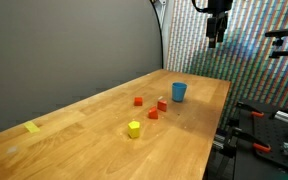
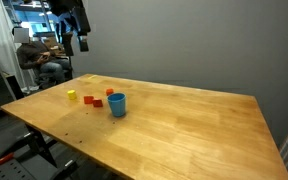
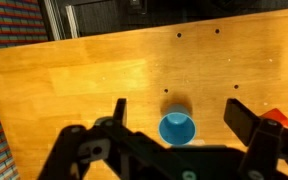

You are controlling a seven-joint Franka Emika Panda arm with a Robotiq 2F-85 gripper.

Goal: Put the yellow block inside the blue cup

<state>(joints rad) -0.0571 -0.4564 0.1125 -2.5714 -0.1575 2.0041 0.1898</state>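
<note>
The tool [image 1: 215,42] hangs high above the desk [image 1: 84,150], well clear of every item, as seen in both exterior views. Its jaws are released and spread wide, with nothing between them. In the wrist view the two fingers [image 3: 119,112] enter from the lower edge, and the blue cup [image 3: 177,128] appears on the desk surface between them, far below, with its mouth facing up. The blue cup [image 1: 179,92] stands upright on the desk near the end that lies under the tool. The yellow block [image 1: 134,129] rests on the desk, well apart from the cup and not in contact with any other item. Three red blocks [image 1: 153,114] lie scattered on the desk between the yellow block and the cup, each apart from the others. In an exterior view the yellow block [image 2: 72,96] is the item farthest from the cup [image 2: 117,104] in the group, with the tool [image 2: 77,42] overhead. A flat yellow strip [image 1: 33,127] lies on the desk, well apart from the group. One red block [image 3: 276,117] shows beside a finger in the wrist view.
</note>
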